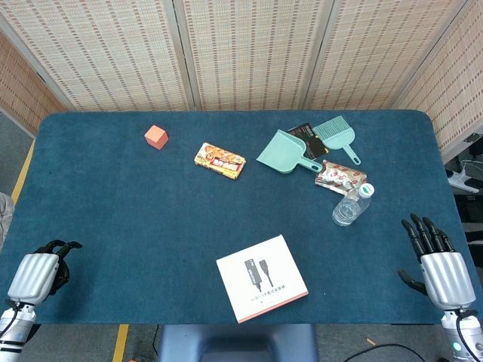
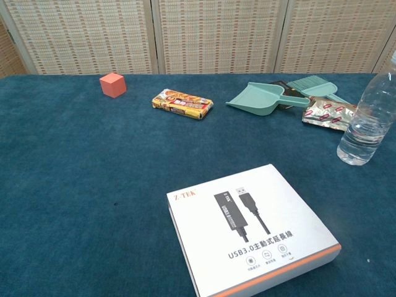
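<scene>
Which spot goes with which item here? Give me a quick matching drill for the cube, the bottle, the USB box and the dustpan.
Things:
1. orange cube
2. water bottle
3. white USB cable box
4. teal dustpan

Places:
A. near edge, centre of the table
B. far left
C. beside the brush, far right of centre
D. closest to the right hand

Pairs: 1-B, 2-D, 3-A, 4-C
</scene>
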